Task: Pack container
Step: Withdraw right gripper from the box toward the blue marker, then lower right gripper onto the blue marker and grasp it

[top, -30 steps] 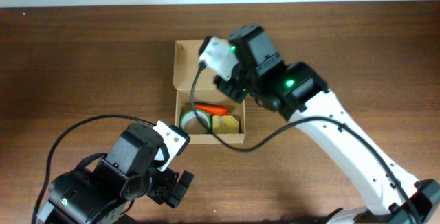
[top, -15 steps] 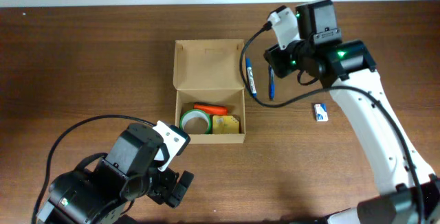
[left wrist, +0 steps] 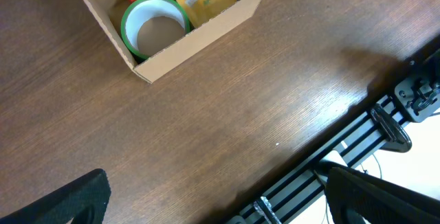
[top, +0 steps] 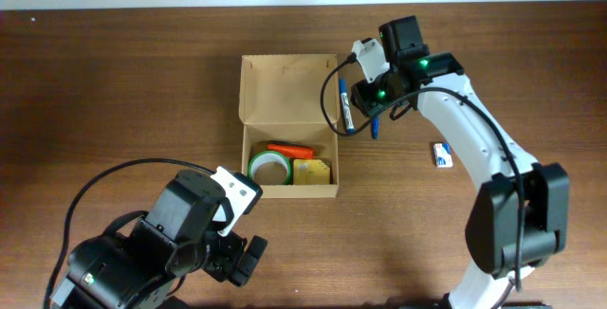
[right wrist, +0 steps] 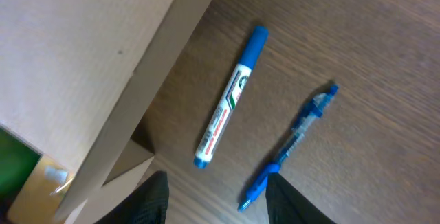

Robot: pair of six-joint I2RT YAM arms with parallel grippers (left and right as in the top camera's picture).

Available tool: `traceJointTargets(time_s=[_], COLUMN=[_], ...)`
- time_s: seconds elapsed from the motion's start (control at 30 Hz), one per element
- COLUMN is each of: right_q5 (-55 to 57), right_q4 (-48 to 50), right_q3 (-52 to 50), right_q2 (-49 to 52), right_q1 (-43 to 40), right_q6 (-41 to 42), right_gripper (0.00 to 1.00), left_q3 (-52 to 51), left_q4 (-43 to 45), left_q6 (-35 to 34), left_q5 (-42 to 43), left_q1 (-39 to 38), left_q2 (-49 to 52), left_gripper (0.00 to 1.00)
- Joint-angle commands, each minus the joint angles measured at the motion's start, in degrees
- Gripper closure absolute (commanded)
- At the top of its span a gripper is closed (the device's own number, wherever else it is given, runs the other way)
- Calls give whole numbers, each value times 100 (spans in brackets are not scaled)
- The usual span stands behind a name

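Container (top: pixel 287 89): it sits mid-table with the flap lid folded back toward the far edge. Its open compartment already holds a green tape roll (top: pixel 268 167), an orange marker (top: pixel 289 149) and a yellow packet (top: pixel 311 171).
Next item, by my judgement: the blue-capped marker (right wrist: pixel 229 107), which lies on the table just beside the container's right wall and outside it.
Neighbour: a blue pen (right wrist: pixel 292 145) lies beside that marker on the side away from the box, close to it but not touching.
Right gripper (right wrist: pixel 216 183): the jaws are parted with nothing between them. It hovers over the two loose pens, and the marker's lower end is just ahead of the gap.
Key relation: the marker's long axis runs roughly parallel to the box wall. In the wrist view it points away from the fingers at a slight tilt, so your jaws would close across the barrel, not along it.
Direction to the box: it is to the marker's left in the overhead view, so the carry is short.
Left gripper (left wrist: pixel 216 176): it is spread wide and holding nothing. It hovers high over the near-left of the table, well apart from the pens.
Nearer arm: the right one, clearly.
Watch for: the pen is so close that a finger coming down between them could nudge it, and the box wall crowds the other side.
Also out: a small white and blue item (top: pixel 442 154) lies further right on the table.
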Motion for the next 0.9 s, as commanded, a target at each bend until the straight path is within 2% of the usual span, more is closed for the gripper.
traceJointTargets(time_s=[0.0,0.17,0.53,0.87], right_q5=[-284,-678,-682,-1071], right_q4=[116,341,861,1084], right_q3=[-20,-22,-31,-33], right_q2=[249,610,1023,1368], right_q1=[-33,-39,-39,-37], right_q6=[66,192,811,822], right_gripper=[53,54,54,54], left_q3=[90,90,90,90], left_q4=[0,0,0,0], left_q6=[-37,-37,-37,-37], left_q5=[63,63,63,63], left_q1=[-11,-11,-11,-11], left_q2=[-24,-24,-24,-24], left_gripper=[0,0,1,0])
